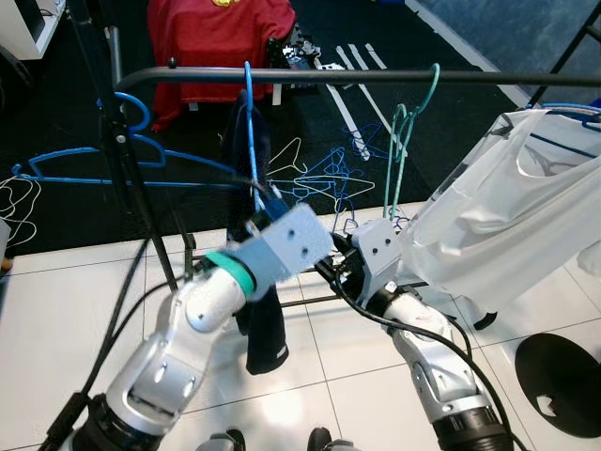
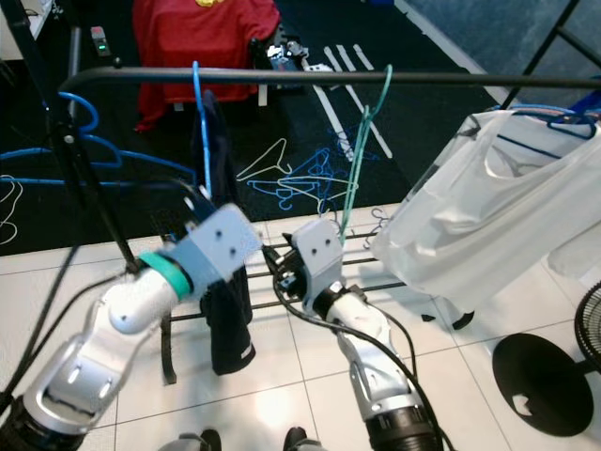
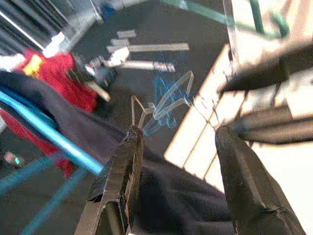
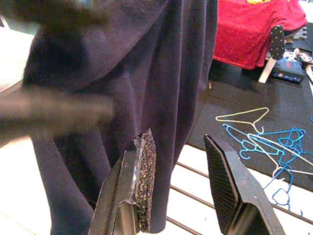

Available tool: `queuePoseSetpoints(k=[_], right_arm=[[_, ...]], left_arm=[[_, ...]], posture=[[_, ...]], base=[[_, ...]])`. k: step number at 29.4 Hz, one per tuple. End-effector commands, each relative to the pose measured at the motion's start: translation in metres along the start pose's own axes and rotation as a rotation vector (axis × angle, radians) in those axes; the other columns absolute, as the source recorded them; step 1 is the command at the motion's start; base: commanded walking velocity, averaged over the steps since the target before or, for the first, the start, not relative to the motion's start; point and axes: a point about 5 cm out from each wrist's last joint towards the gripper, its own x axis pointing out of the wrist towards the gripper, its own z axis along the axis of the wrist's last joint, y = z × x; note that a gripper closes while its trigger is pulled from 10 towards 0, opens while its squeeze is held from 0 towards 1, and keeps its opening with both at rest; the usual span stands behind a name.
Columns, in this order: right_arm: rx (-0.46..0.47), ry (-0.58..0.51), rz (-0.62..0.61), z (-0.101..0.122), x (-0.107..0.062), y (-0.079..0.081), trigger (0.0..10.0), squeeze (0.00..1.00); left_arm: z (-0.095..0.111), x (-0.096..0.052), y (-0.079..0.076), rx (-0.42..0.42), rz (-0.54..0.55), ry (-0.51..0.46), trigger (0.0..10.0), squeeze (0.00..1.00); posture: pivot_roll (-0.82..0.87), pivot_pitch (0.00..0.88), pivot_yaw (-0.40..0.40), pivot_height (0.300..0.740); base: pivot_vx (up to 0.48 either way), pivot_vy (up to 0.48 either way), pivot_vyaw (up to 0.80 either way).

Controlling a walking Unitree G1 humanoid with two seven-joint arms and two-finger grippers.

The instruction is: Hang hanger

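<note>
A blue hanger (image 1: pixel 250 122) carrying a dark navy garment (image 1: pixel 265 329) hangs by its hook on the black rail (image 1: pixel 376 77). Further right on the rail hangs a bare teal hanger (image 1: pixel 406 141). My left gripper (image 1: pixel 261 199) is raised against the blue hanger's lower end and the garment's shoulder. It is open in the left wrist view (image 3: pixel 178 133), with the navy cloth (image 3: pixel 176 196) behind the gap and the blue bar (image 3: pixel 49 133) off to one side. My right gripper (image 1: pixel 331 263) points at the garment (image 4: pixel 122 73) from the right, open (image 4: pixel 177 141) and empty.
A white garment (image 1: pixel 507 221) on a blue hanger hangs at the rail's right end. Loose blue and white hangers (image 1: pixel 324 174) lie on the dark carpet behind. Red cloth (image 1: pixel 216 38) sits at the back, blue hangers (image 1: pixel 84 164) by the rack's left post (image 1: pixel 131 178), and a black round base (image 1: pixel 563 381) on the tiles.
</note>
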Motion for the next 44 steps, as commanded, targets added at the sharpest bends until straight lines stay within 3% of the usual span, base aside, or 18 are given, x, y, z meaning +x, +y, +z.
queuePoseSetpoints(k=[1,10,15,18,21,26,31,36,38,44], right_arm=[[0.008,0.008,-0.001,-0.004,-0.001,0.001,10.0,0.0],[0.004,0.005,-0.001,-0.003,0.0,0.0,10.0,0.0],[0.003,0.005,-0.001,-0.004,-0.001,0.0,10.0,0.0],[0.004,0.005,0.0,-0.004,-0.001,0.001,10.0,0.0],[0.005,0.0,0.004,-0.003,0.002,0.003,10.0,0.0],[0.008,0.02,0.013,-0.007,0.0,0.004,10.0,0.0],[-0.097,0.197,0.186,-0.032,-0.016,0.011,10.0,0.0],[-0.099,0.169,0.278,-0.028,-0.023,0.015,10.0,0.0],[-0.088,0.114,0.35,-0.019,-0.025,0.021,10.0,0.0],[-0.092,0.088,0.362,-0.015,-0.024,0.023,10.0,0.0]], left_arm=[[-0.01,0.0,-0.006,-0.004,-0.017,0.056,10.0,0.0],[-0.026,0.006,-0.009,-0.016,0.023,0.171,10.0,0.0],[-0.017,0.006,0.014,-0.061,0.105,0.127,10.0,0.0],[-0.01,0.007,0.018,-0.068,0.109,0.097,10.0,0.0],[0.006,0.015,0.033,-0.05,0.149,0.045,10.0,0.0],[-0.001,0.021,0.037,-0.018,0.168,0.076,10.0,0.0],[-0.007,0.026,0.047,0.005,0.202,0.097,10.0,0.0],[-0.018,0.028,0.055,0.037,0.216,0.129,10.0,0.0],[-0.028,0.029,0.066,0.046,0.229,0.162,10.0,0.0],[-0.038,0.024,0.089,0.05,0.253,0.193,10.0,0.0]], posture=[[0.06,0.124,0.041,0.74],[0.05,0.119,0.043,0.74],[0.06,0.117,0.043,0.74],[0.06,0.116,0.043,0.74],[0.06,0.118,0.044,0.74],[0.06,0.123,0.048,0.74],[0.05,0.126,0.046,0.74],[0.05,0.128,0.046,0.74],[0.04,0.128,0.048,0.74],[0.05,0.131,0.048,0.74]], base=[[0.0,0.0,0.0],[0.0,0.0,0.0],[0.0,0.0,0.0],[0.0,0.0,0.0],[0.0,0.0,0.0],[0.0,0.0,0.0],[0.0,0.0,0.0],[0.0,0.0,0.0],[0.0,0.0,0.0],[0.0,0.0,0.0]])
